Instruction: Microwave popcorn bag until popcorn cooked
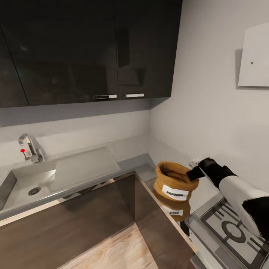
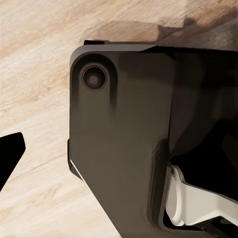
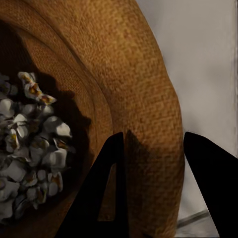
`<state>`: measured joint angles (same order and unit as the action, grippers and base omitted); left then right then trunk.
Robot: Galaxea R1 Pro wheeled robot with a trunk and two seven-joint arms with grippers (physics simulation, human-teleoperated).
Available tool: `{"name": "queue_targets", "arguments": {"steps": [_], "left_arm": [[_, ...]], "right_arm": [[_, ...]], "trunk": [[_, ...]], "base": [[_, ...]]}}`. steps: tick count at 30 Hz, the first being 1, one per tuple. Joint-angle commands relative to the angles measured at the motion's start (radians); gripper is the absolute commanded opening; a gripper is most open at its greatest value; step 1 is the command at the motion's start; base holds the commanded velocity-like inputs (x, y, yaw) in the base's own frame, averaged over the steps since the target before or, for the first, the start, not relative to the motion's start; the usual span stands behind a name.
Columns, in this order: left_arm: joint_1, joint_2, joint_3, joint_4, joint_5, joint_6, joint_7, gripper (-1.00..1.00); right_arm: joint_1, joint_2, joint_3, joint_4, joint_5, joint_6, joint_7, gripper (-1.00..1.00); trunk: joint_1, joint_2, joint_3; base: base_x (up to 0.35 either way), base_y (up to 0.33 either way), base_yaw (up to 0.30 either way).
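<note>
Upright at the countertop (image 1: 142, 149) corner beside the hob (image 1: 231, 228): popcorn bag (image 1: 175, 185), mouth up, label facing the front edge. Pinched at its rolled rim between right gripper (image 1: 195, 172) fingers (image 3: 106, 193), one inside, one outside; open counter toward the sink (image 1: 26, 186). Left gripper (image 2: 10, 153) empty.

You see the popcorn bag (image 1: 175, 184) as coarse, matt woven cloth in tan-brown, its weave plain on the rolled rim in your right wrist view, with a smooth white label (image 1: 175, 194) like paper. The popcorn (image 3: 30, 148) inside looks rough, knobbly and dull. The right gripper (image 1: 195, 173) is matt black, the forearm shell (image 1: 239, 188) smooth white plastic. The countertop (image 1: 145, 164) is a smooth grey slab that mirrors the bag. Your wall cabinets (image 1: 86, 48) are glossy dark panels with brushed metal handles (image 1: 105, 96); the tap (image 1: 30, 147) and sink (image 1: 22, 185) look like satin steel. The floor (image 1: 112, 246) is pale matt wood plank.
</note>
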<state>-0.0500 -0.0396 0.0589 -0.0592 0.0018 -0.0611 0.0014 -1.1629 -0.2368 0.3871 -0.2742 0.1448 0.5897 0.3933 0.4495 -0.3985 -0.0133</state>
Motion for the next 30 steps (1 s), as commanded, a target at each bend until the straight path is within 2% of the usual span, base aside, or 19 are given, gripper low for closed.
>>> {"name": "queue_targets", "arguments": {"steps": [1, 6, 16, 18, 20, 22, 26, 28, 30], "left_arm": [[-0.001, 0.0, 0.006, 0.001, 0.0, -0.003, 0.0, 1.0], [-0.001, 0.0, 0.004, 0.001, 0.0, -0.003, -0.003, 1.0], [-0.002, 0.0, 0.001, 0.001, -0.003, -0.003, 0.0, 1.0], [-0.003, 0.0, 0.001, 0.001, -0.001, -0.003, 0.0, 1.0], [-0.004, 0.0, 0.001, 0.001, 0.0, -0.003, 0.0, 1.0], [-0.005, 0.0, 0.001, 0.001, 0.0, -0.003, 0.0, 1.0], [-0.007, 0.0, -0.002, 0.001, -0.002, -0.003, 0.0, 1.0], [-0.008, 0.0, -0.002, 0.001, -0.001, -0.003, 0.0, 1.0], [-0.008, 0.0, -0.002, 0.0, 0.0, -0.004, -0.002, 1.0]], "right_arm": [[-0.002, 0.006, 0.0, -0.004, 0.01, 0.021, -0.01, -1.0], [-0.012, 0.036, -0.001, -0.008, 0.01, 0.061, -0.048, -1.0], [-0.111, 0.043, -0.006, -0.01, 0.01, 0.187, -0.069, -1.0], [-0.118, 0.047, -0.041, -0.01, 0.01, 0.201, -0.105, -1.0], [-0.12, 0.063, -0.1, -0.009, 0.01, 0.217, -0.178, -1.0], [-0.122, 0.077, -0.123, -0.009, 0.01, 0.23, -0.236, -1.0], [-0.134, 0.11, -0.152, -0.01, 0.01, 0.283, -0.299, -1.0], [-0.135, 0.132, -0.186, -0.01, 0.01, 0.3, -0.349, -1.0], [-0.136, 0.156, -0.244, -0.011, 0.01, 0.307, -0.425, -1.0]], "trunk": [[0.0, -0.002, -0.001], [0.0, -0.002, -0.001], [0.0, -0.002, -0.001], [0.0, -0.002, -0.001], [0.0, -0.002, -0.001], [0.0, -0.002, -0.001], [0.0, -0.002, -0.001], [0.0, -0.002, -0.001], [0.0, -0.002, -0.001]], "base": [[0.0, 0.0, 0.0], [0.0, 0.0, 0.0], [0.0, 0.0, 0.0], [0.0, 0.0, 0.0], [0.0, 0.0, 0.0], [0.0, 0.0, 0.0], [0.0, 0.0, 0.0], [0.0, 0.0, 0.0], [0.0, 0.0, 0.0]]}}
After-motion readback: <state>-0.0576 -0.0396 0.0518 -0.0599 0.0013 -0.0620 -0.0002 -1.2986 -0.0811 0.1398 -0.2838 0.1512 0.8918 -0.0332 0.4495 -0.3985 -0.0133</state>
